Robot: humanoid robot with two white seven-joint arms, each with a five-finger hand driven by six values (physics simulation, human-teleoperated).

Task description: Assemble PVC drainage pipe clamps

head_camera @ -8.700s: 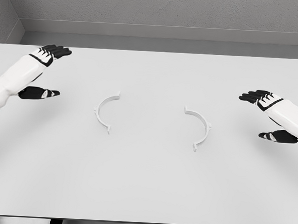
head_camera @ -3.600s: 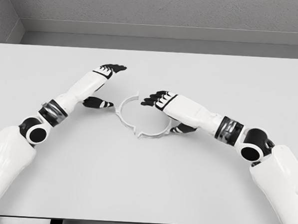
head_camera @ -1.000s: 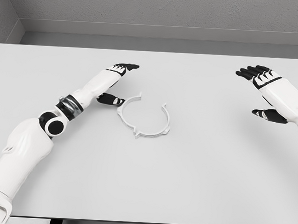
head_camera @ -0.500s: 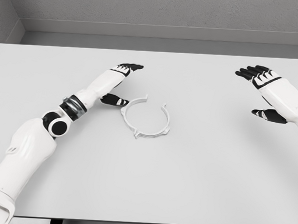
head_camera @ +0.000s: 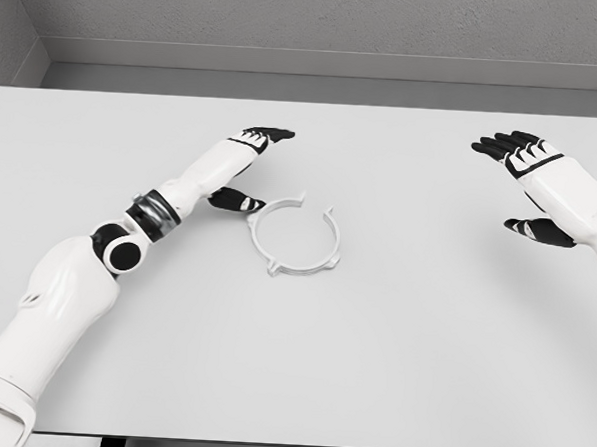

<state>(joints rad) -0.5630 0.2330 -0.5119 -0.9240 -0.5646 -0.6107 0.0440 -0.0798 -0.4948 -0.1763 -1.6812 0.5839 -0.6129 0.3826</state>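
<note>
**Desk:** What lies at the centre of the white table (head_camera: 391,369)?

**Photographer:** Two white half-ring clamp pieces, flat on the surface and set facing each other so they nearly form a circle. The left clamp half (head_camera: 261,230) and the right clamp half (head_camera: 322,253) appear to meet at the lower tab; a small gap shows between their upper ends. Whether the lower joint is truly locked is too fine to make out.

**Desk:** And the hands?

**Photographer:** The left hand (head_camera: 243,171) reaches in from the lower left, fingers extended and gripping nothing; its black thumb (head_camera: 230,200) sits just beside the left clamp half, at its outer edge. Contact cannot be confirmed, white on white. The right hand (head_camera: 526,185) hovers well apart at the far right, fingers spread, holding nothing.

**Desk:** Anything cut off?

**Photographer:** The right forearm runs out of frame at the right edge; the left arm's shoulder end leaves at the bottom left corner. Behind the table, a grey wall (head_camera: 309,24).
</note>
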